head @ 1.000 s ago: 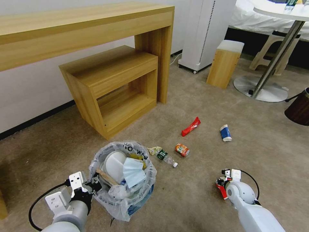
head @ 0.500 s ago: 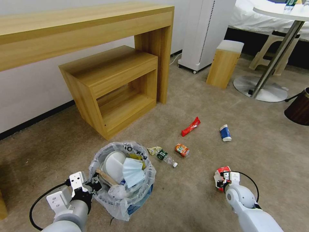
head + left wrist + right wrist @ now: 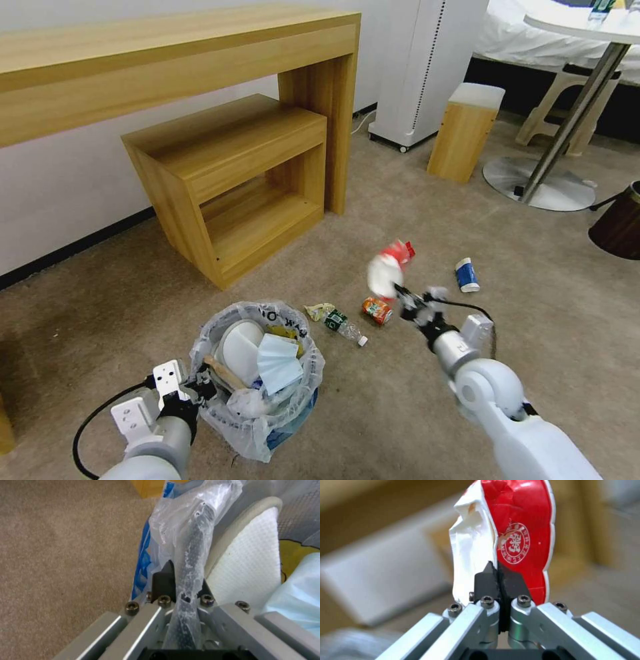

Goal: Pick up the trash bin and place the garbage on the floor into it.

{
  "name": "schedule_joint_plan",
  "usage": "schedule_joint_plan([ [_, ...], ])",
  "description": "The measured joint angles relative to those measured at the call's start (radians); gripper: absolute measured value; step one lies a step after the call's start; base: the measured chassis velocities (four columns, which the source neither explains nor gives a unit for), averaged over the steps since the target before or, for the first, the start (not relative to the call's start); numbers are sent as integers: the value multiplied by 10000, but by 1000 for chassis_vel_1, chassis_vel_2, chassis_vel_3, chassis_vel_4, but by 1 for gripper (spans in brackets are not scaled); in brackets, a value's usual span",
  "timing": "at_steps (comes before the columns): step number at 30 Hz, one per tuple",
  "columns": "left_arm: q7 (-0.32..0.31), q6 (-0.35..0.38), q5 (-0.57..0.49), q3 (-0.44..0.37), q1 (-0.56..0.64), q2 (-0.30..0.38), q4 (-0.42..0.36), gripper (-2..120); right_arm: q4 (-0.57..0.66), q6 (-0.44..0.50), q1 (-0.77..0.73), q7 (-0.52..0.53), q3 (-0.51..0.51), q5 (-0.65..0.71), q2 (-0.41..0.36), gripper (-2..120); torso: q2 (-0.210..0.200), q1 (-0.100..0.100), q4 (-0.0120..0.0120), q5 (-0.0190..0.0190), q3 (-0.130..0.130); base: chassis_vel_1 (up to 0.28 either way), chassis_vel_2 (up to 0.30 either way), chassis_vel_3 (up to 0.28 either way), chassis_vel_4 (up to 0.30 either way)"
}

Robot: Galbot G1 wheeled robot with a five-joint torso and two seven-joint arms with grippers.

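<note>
Left hand (image 3: 200, 390) sits at lower left of the head view, fingers clamped on the near rim of the trash bin (image 3: 293, 417); the left wrist view shows both dark fingertips (image 3: 163, 582) pinching the plastic-wrapped rim (image 3: 193, 555), with the blue side of the bin just beyond. One bin, lined with a crinkly clear bag (image 3: 233, 427) with black letters. Inside it: one white slipper (image 3: 241, 347), one pale blue face mask (image 3: 279, 361), one wooden stick (image 3: 223, 373), something yellow (image 3: 283, 331) at the back edge. Right hand (image 3: 403, 297) is raised at centre right of the head view, above the carpet, fingers closed on one crumpled red-and-white paper cup; the right wrist view shows the two black fingertips (image 3: 486, 580) pressed together on the cup's lower edge (image 3: 520, 550), the red face bearing a round white stamp. Cup is blurred in the head view. Litter on the beige carpet (image 3: 373, 413), counted: one plastic bottle (image 3: 345, 327) with green label, just right of the bin; one crumpled yellowish scrap (image 3: 319, 311) touching the bottle's upper end; one crushed orange can (image 3: 377, 311) just right of the bottle, below the raised cup; one blue-and-white paper cup (image 3: 467, 275) on its side, farther right. A red item (image 3: 407, 250) shows behind the held cup; cannot tell it apart clearly. Upper left: one long wooden bench (image 3: 167, 60) against the wall, one low open wooden shelf unit (image 3: 233, 180) below it.
</note>
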Motion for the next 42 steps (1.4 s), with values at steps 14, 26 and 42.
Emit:
schedule_joint_plan([
  [14,-2,139,2,19,-348,-233,297,0,-912,1378,616,-4615,-2558,35,593,0,0,0,0,-2,1,0,0,0,0],
  [26,-17,165,139,107,-340,-371,282,0,-1504,1160,165,-5443,-2421,-1411,137,0,0,0,0,1,0,0,0,0,0],
  [42,-12,164,220,35,-64,-351,12,0,-1565,1009,-150,-6186,-1918,-3246,-267,35,0,0,0,2,1,0,0,0,0],
])
